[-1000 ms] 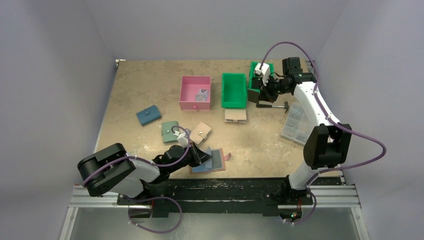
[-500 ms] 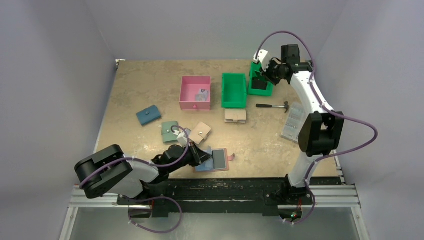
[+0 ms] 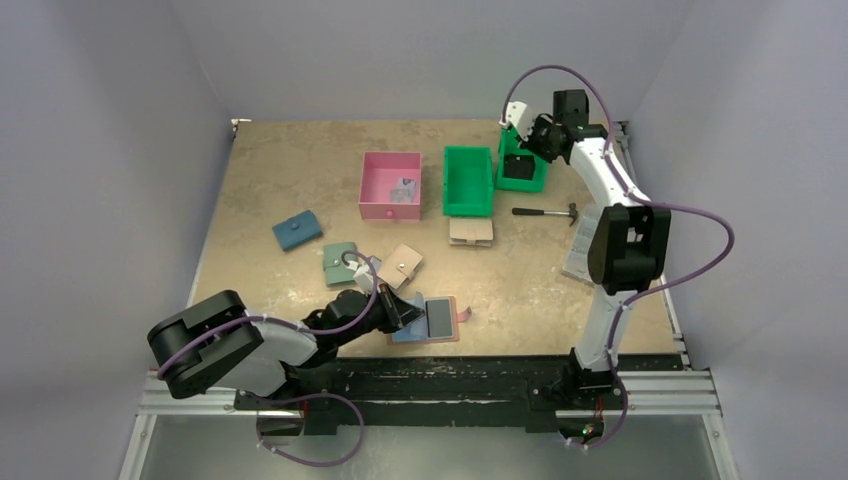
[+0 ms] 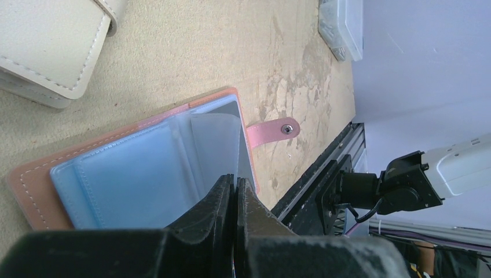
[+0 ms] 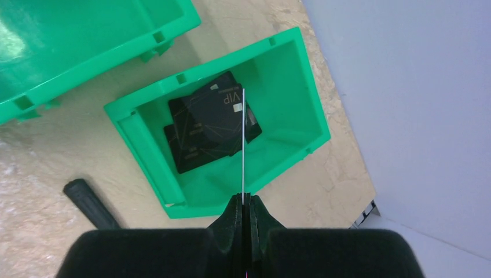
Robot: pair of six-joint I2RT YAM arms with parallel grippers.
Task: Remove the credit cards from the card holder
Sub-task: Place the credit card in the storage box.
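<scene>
Judging by how things lie, the task is well under way but not finished. A thin card [image 5: 243, 145], seen edge-on, is clamped between the closed jaws of the right gripper [image 5: 243, 202] and is hung over the small green bin [image 5: 289, 63] at the far right of the table. Black cards [image 5: 208, 124] are already laid in that bin, one partly over another.

The holder [image 3: 445, 336] is spread open at the near edge, well apart from the bin, with its blue lining turned up. A dark card [image 3: 438, 317] is seen at its right half, so at least one is judged left to be drawn out.

The left gripper [image 4: 236, 186] is set with its jaws closed together and its tips on the lining. Whether a sleeve is nipped between them cannot be told, but the holder is judged to be pinned for the next pull. Two things remain to be done: the held card dropped and the dark card taken.
</scene>
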